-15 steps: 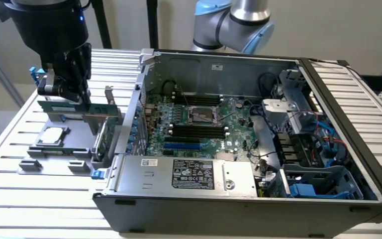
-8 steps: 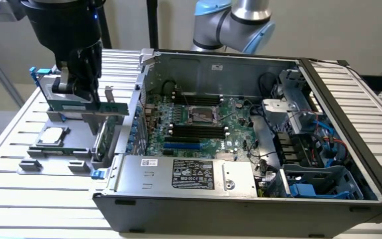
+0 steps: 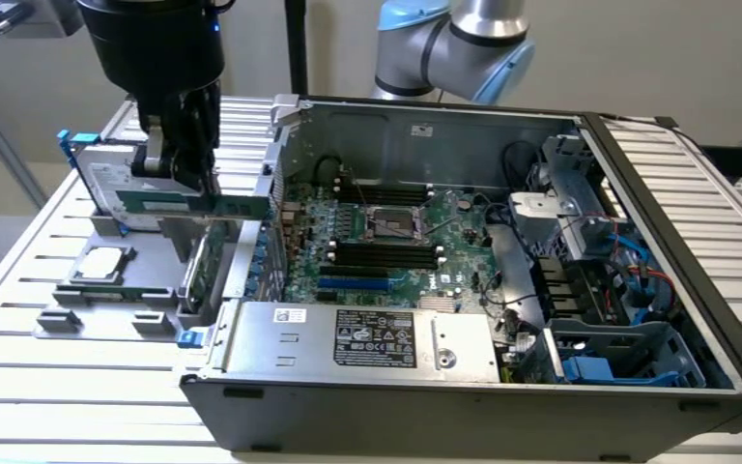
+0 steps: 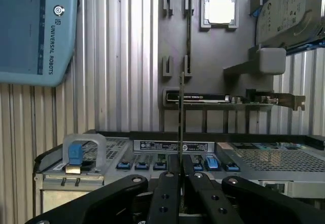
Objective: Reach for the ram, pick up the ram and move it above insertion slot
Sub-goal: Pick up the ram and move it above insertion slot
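While the ram (image 3: 223, 207) hangs clamped edge-on between the claw's (image 3: 188, 177) fingers, the pick-up looks done and the carry toward the slot is the step in hand. In the wrist view the ram (image 4: 182, 122) shows as a thin vertical line rising from between the two nearly closed fingertips (image 4: 170, 183), so the claw is almost shut, pinching the stick by its faces. In the exterior view the green stick juts from the fingers toward 3 o'clock, lying level above the grey holder tray (image 3: 100, 309) on the counter (image 3: 36, 387), just outside the wall of the open case (image 3: 474, 387).

The memory slots (image 3: 382, 254) lie on the motherboard (image 3: 410, 232) inside the case, at about 4 o'clock from the ram in the exterior view, well apart from it. As a judgement, the move calls for carrying the stick over the case wall and lining its long edge up with a slot, keeping it clear of the wall and of the power supply (image 3: 371, 333) at the case's near side. A CPU (image 3: 100, 261) rests on the tray at 7 o'clock from the claw.
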Available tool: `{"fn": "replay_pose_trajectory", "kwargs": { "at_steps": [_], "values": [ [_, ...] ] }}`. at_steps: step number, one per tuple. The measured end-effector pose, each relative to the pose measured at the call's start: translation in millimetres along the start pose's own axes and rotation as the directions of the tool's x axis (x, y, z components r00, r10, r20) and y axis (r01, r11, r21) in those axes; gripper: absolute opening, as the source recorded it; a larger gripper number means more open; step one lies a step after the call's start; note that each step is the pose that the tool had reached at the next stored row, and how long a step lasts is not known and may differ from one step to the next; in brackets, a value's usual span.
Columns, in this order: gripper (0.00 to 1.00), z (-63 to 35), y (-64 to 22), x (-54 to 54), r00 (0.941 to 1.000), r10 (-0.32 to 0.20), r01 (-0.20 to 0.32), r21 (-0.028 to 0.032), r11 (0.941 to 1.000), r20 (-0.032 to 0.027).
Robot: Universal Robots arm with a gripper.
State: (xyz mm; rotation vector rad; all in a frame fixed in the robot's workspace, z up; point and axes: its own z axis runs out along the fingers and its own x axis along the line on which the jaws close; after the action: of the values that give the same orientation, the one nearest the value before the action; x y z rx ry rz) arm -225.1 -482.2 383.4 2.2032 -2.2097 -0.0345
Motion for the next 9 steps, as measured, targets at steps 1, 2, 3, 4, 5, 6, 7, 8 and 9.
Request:
{"fn": "replay_pose_trajectory", "kwargs": {
  "at_steps": [1,2,3,4,5,6,7,8,9],
  "values": [
    [0.13,-0.4,-2.4,-0.2,1.0,0.0,0.0,0.0004,1.0,-0.0001],
    [0.13,-0.8,-4.7,-0.5,1.0,0.0,0.0,0.0008,1.0,0.0001],
    [0.13,-1.2,-7.1,-0.8,1.0,0.0,0.0,0.0012,1.0,0.0002],
    [0.13,-1.5,-9.4,-1.0,1.0,0.0,0.0,0.0016,1.0,0.0004],
    [0.13,-2.0,-11.9,-1.3,1.0,0.0,0.0,0.0021,1.0,0.0004],
    [0.13,-2.3,-14.1,-1.6,1.0,0.0,0.0,0.0025,1.0,0.0005],
    [0.13,-2.7,-16.5,-1.8,1.0,0.0,0.0,0.0029,1.0,0.0006],
    [0.13,-3.2,-18.8,-2.1,1.0,0.0,0.0,0.0032,1.0,0.0007],
    [0.13,-3.7,-21.5,-2.3,1.0,0.0,0.0,0.0035,1.0,0.0009]
  ]
}}
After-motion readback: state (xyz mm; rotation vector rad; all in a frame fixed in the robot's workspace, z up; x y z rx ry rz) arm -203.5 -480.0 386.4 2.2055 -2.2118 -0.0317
